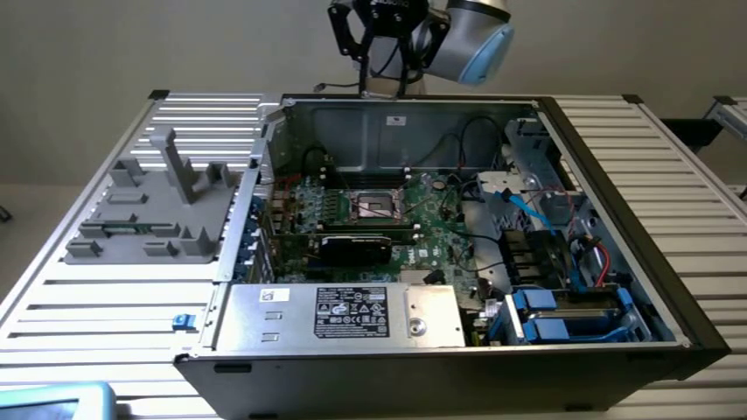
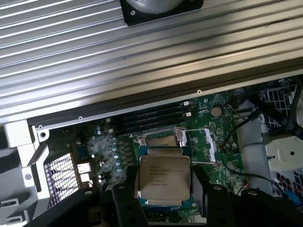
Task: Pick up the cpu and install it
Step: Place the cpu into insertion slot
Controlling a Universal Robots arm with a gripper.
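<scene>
Exterior view. On the slatted metal counter (image 1: 105, 306), an open computer case (image 1: 607, 289) lying on its side, insides turned upward. High over the case's far wall, the arm's gripper (image 1: 387, 77), pointing down, well above the motherboard (image 1: 432, 236). From here, impossible to tell what sits between its tips. Near the middle of the board, the silvery socket frame (image 1: 380, 206) with its dark glossy centre. Along the near edge of the case, a silver power supply box (image 1: 408, 315) with a black label. Toward the exterior view's right, blue drive caddies (image 1: 537, 306). On the counter at the exterior view's left of the case, a grey plastic fixture (image 1: 152, 210) with upright posts.

Wrist view. Between the two black fingers (image 2: 201, 189) of the gripper (image 2: 164, 187), the cpu (image 2: 164, 176), clamped by opposite side edges, held flat, silvery top plate and printed lettering facing the camera. In the air above the board, not yet in the socket. Just past the chip's far edge, the socket frame (image 2: 163, 139). Between socket and case wall, a row of dark memory slots (image 2: 151, 118). Near the slots, a round coin battery (image 2: 216, 111). Beyond the case wall, the bright ribs of the counter (image 2: 118, 47).
</scene>
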